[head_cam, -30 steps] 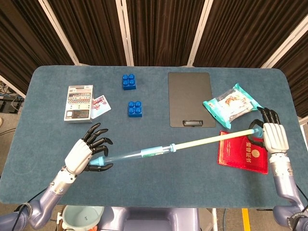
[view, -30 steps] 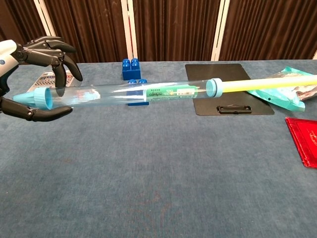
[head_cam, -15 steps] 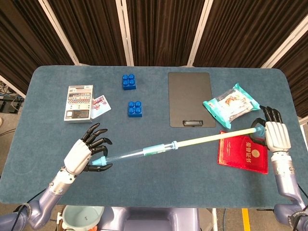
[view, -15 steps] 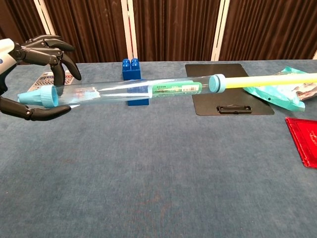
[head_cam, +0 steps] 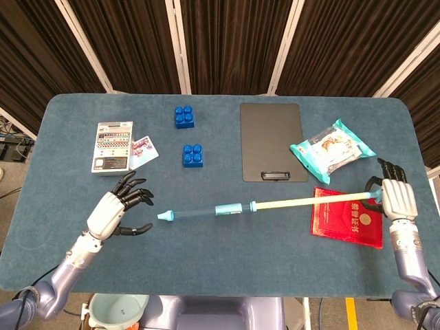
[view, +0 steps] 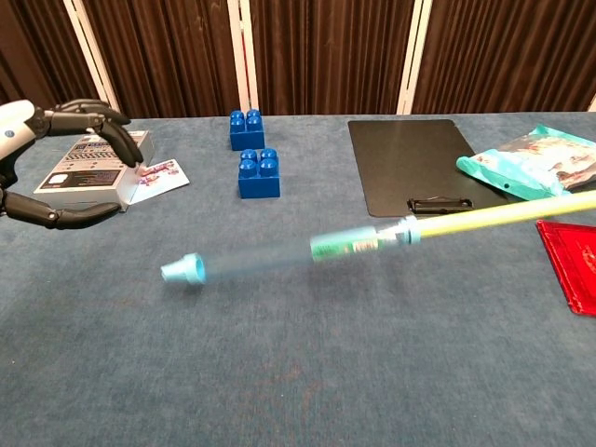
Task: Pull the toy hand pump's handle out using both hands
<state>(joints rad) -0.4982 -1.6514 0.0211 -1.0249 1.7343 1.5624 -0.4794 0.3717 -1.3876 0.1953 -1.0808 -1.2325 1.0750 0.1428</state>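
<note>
1. The toy hand pump is seen across the lower middle of the head view, its pale handle rod drawn far out toward the right edge.
2. The rod's end is gripped by the right hand.
3. The left hand, lower left, is held spread, apart from the pump's tip.
4. A red booklet lies under the rod.

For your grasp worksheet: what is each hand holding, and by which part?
Right hand holds the toy pump by its handle end; left hand holds nothing.
</note>
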